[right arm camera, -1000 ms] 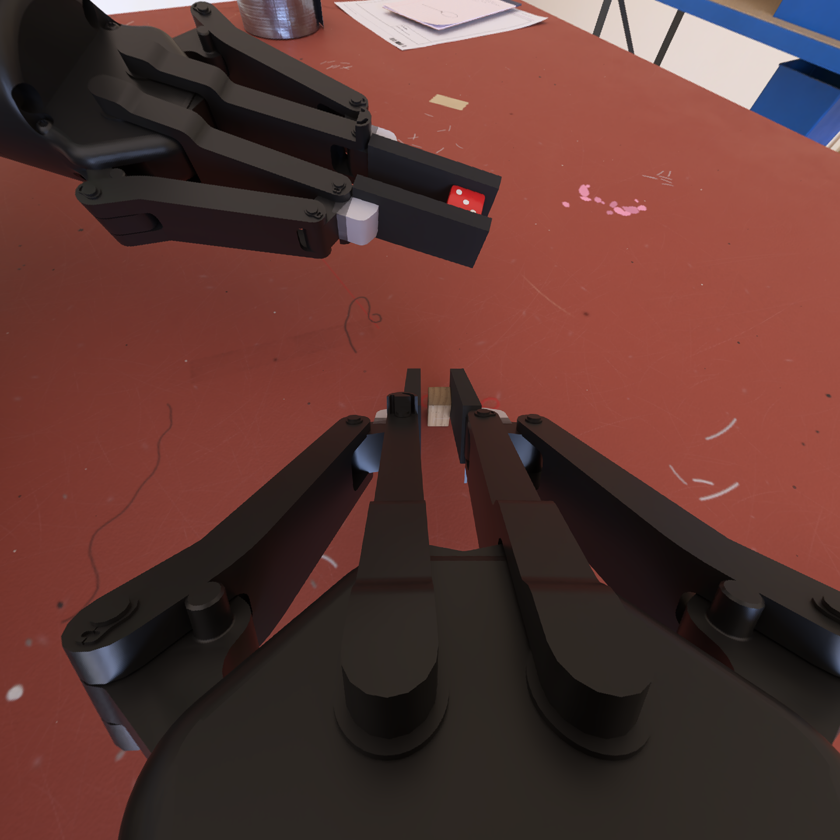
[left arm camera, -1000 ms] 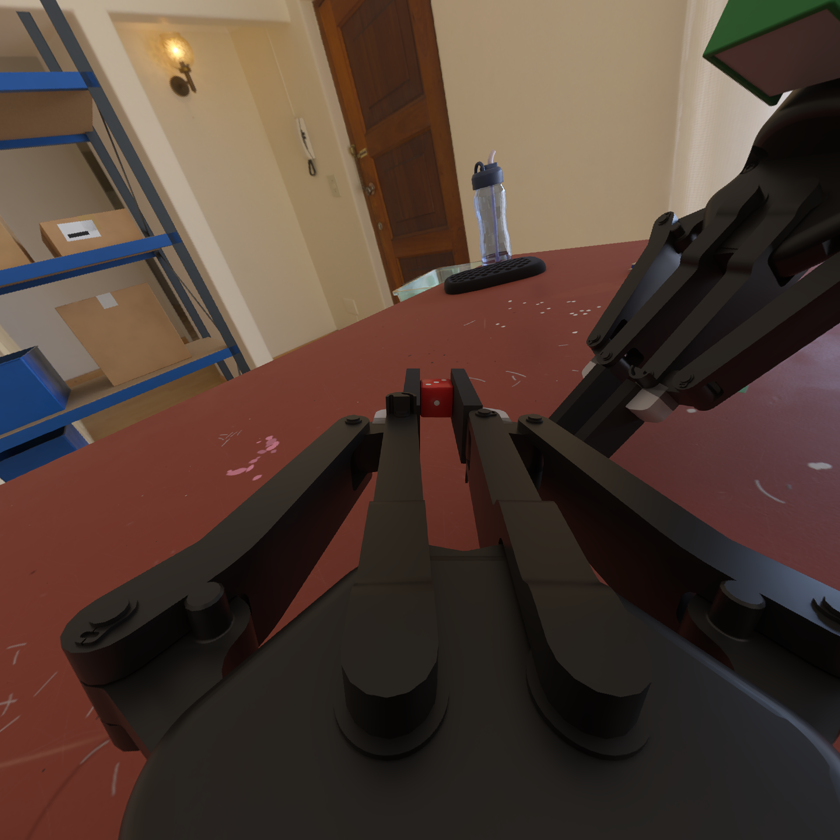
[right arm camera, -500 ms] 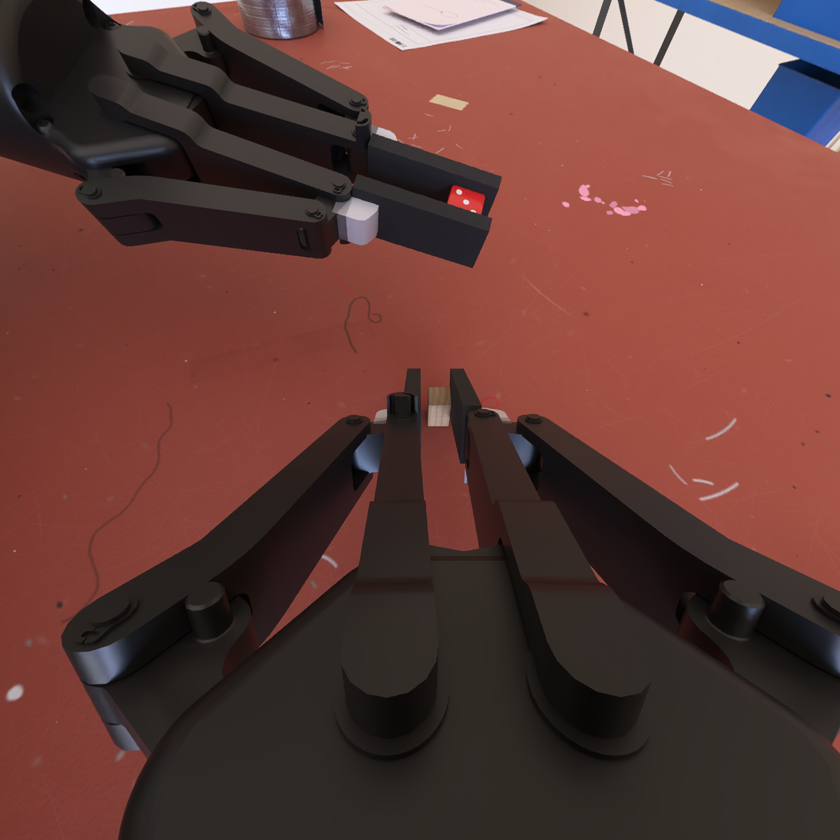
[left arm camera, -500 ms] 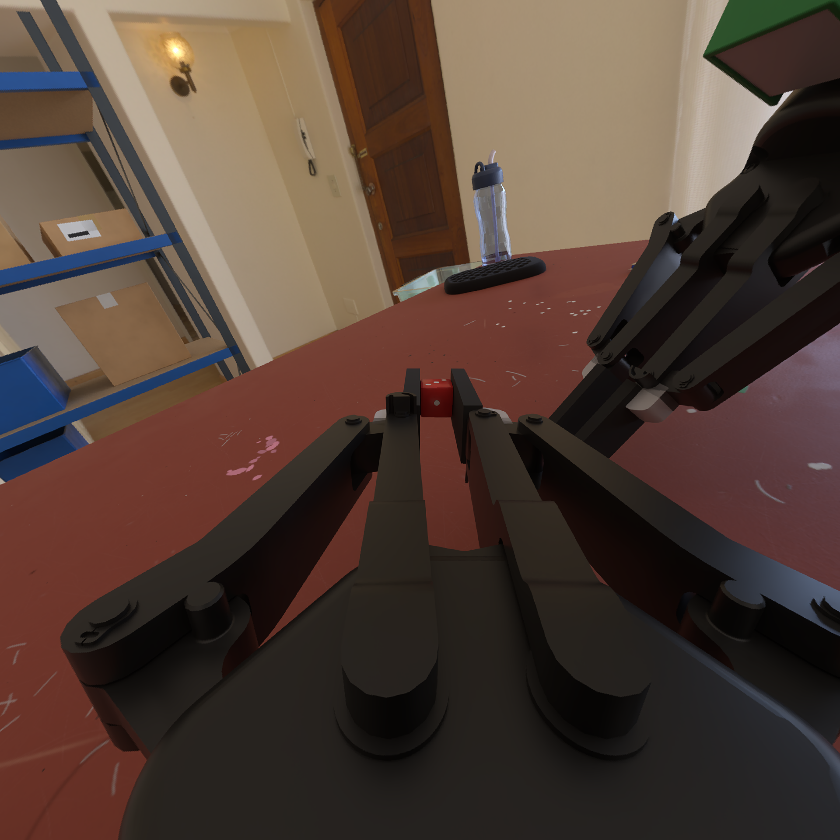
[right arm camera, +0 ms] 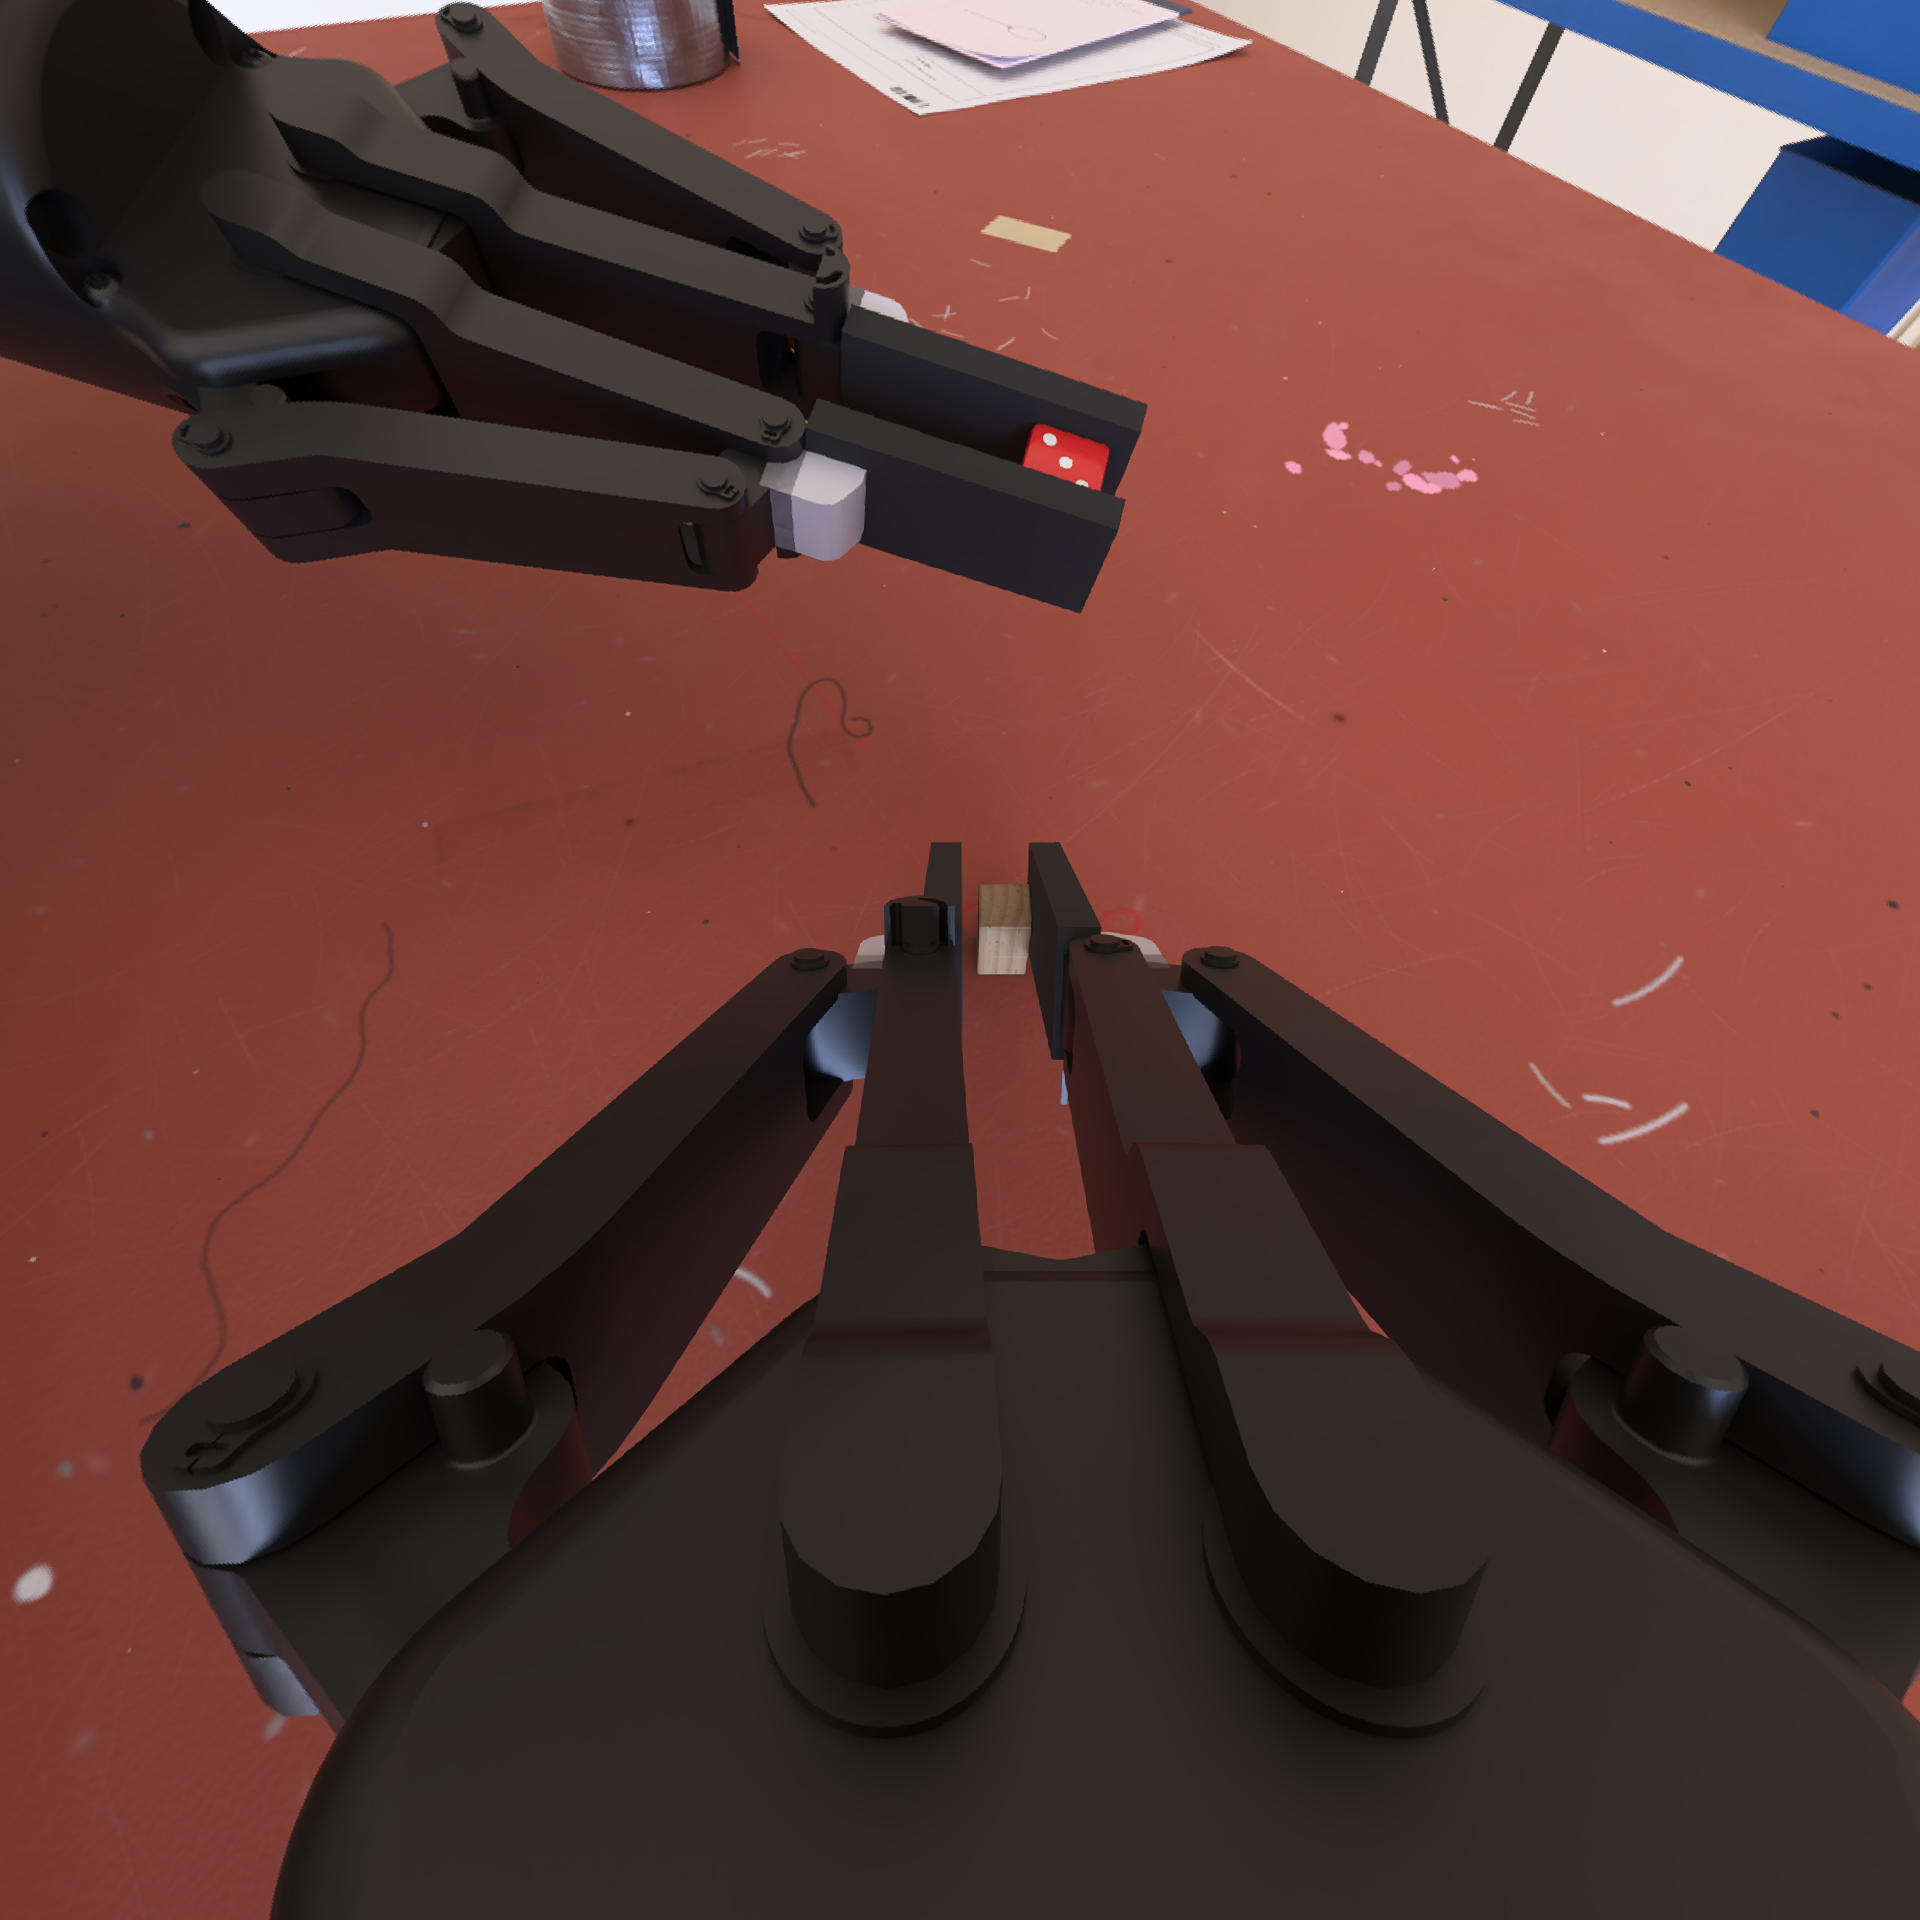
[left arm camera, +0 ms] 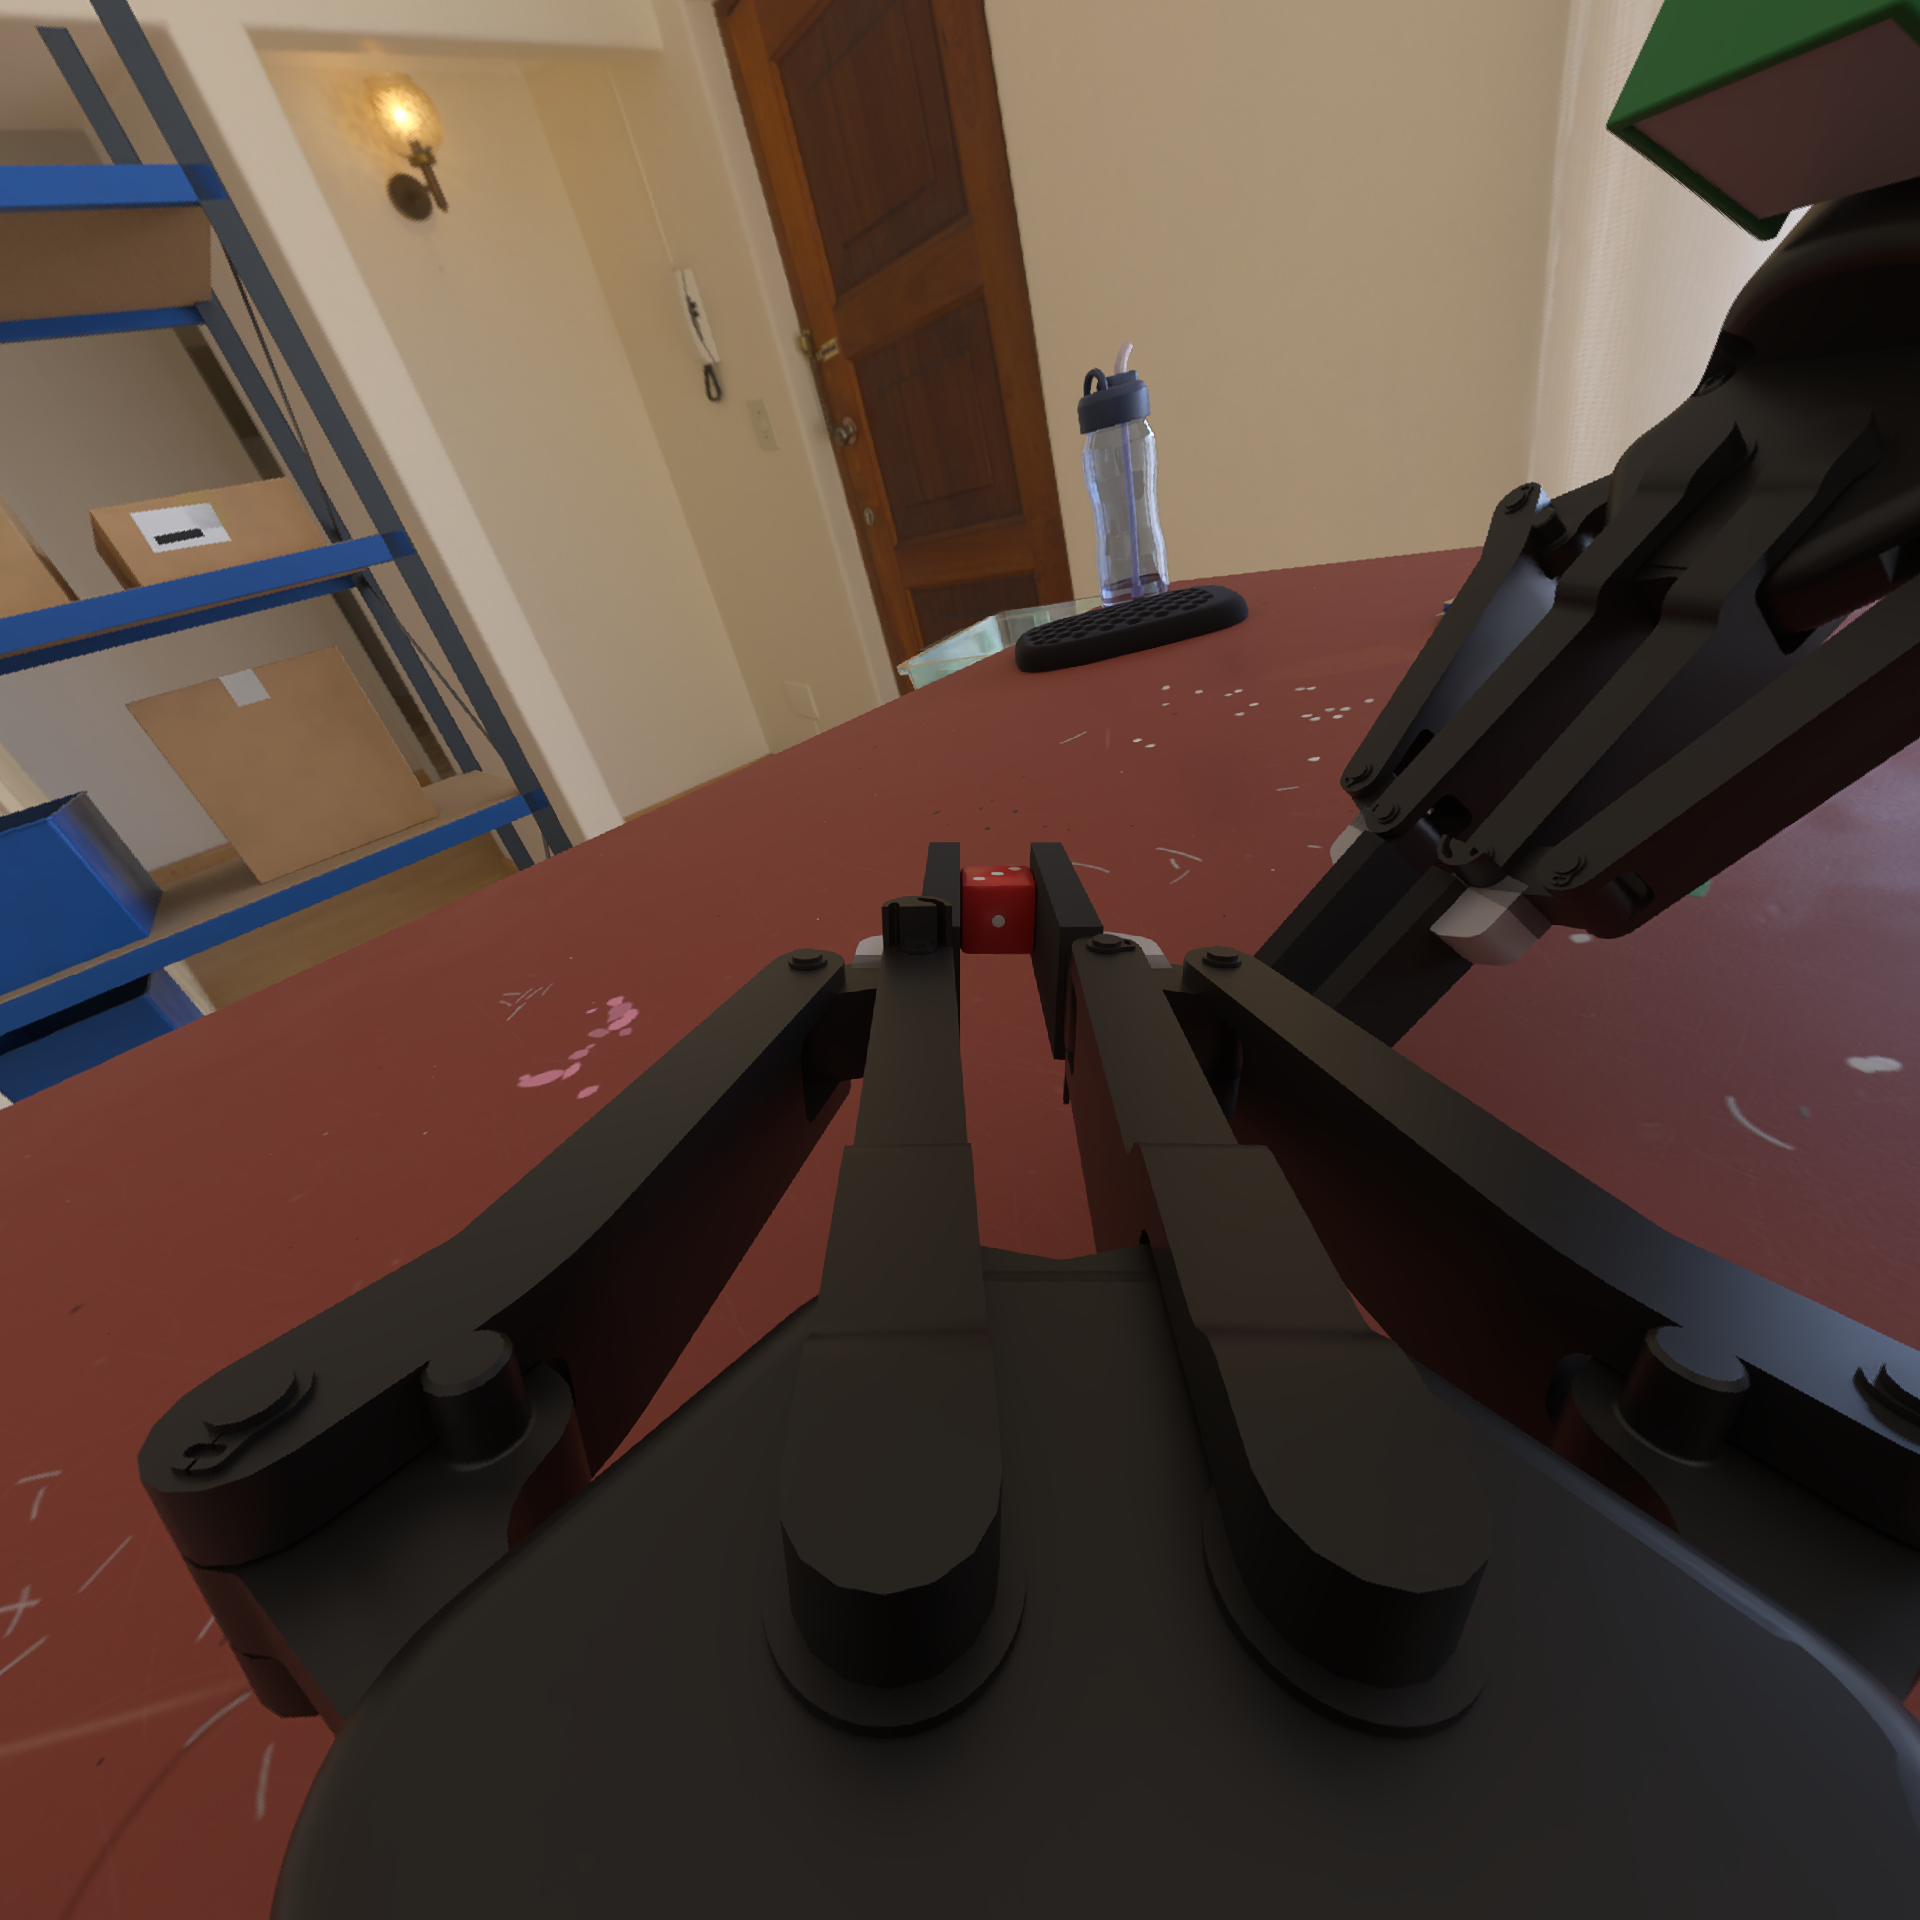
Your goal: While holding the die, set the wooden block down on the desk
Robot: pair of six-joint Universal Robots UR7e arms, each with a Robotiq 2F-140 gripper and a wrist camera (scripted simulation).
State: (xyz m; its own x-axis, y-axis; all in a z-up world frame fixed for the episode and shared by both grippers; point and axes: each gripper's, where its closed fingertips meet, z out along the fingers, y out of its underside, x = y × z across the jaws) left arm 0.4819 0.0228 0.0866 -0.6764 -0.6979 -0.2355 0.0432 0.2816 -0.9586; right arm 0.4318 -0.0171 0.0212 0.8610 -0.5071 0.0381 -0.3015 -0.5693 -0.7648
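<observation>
My left gripper (left arm camera: 995, 883) is shut on a red die with white dots (left arm camera: 995, 909) and holds it above the dark red desk (left arm camera: 623, 1143). It also shows in the right wrist view (right arm camera: 1117, 499), with the die (right arm camera: 1065, 457) between its fingertips. My right gripper (right arm camera: 994, 883) is low over the desk, with a small pale wooden block (right arm camera: 1003, 930) between its fingers. The block touches the right finger, and a thin strip of desk shows between it and the left finger. The jaws stand slightly open. In the left wrist view the right gripper's fingers (left arm camera: 1361, 935) slope down behind my left gripper, tips hidden.
A water bottle (left arm camera: 1122, 488) and a black perforated pad (left arm camera: 1132, 623) stand at the desk's far edge. A metal can (right arm camera: 634, 42) and papers (right arm camera: 1008, 42) lie beyond the left gripper. Blue shelving with cardboard boxes (left arm camera: 208, 582) stands beside the desk.
</observation>
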